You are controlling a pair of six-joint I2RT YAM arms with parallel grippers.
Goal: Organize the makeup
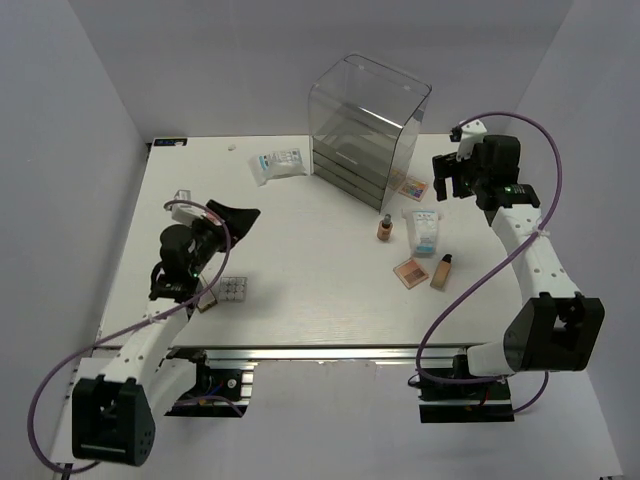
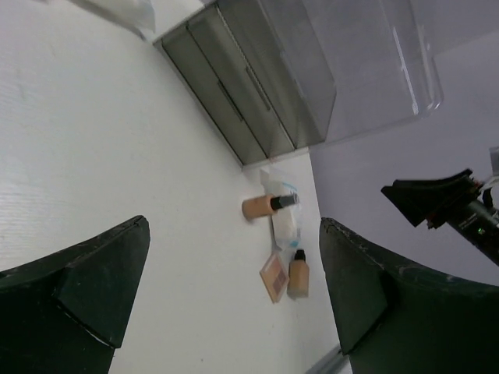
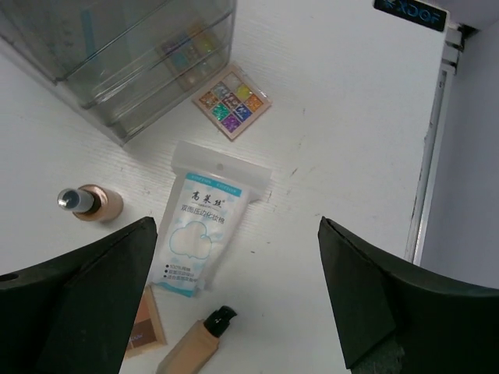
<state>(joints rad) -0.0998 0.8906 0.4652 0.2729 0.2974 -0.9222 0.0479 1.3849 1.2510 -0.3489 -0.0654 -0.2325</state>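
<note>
The clear box with grey drawers [image 1: 365, 125] stands at the far side of the white table [image 1: 300, 250], and every place below is given from this box.

I count two foundation bottles. The first bottle [image 1: 384, 228] stands upright near the box's front right corner, with its dark cap on top. The second bottle [image 1: 441, 270] lies flat, farther from the box on the same side. Its long axis points well to the right of the box, and the dark cap is at the end closer to the box.

There are two white-and-light-blue packets. The near packet [image 1: 423, 229] lies just right of the upright bottle, with its long axis toward the box and its clear header end closer to it. The far packet [image 1: 277, 163] lies near the box's left side, with its long axis pointing roughly at the box.

I count three palettes. The multicoloured palette [image 1: 412, 186] is just beside the box's front right corner. The peach palette [image 1: 410, 271] is just beside the lying bottle. The white grid palette [image 1: 234, 290] is well apart from the box, to its front left.

The right gripper [image 1: 447, 180] hangs right of the box. Its fingers [image 3: 86, 304] are spread wide and hold nothing. The left gripper [image 1: 235, 215] is front-left of the box, and its fingers [image 2: 86, 296] are also spread and empty.
</note>
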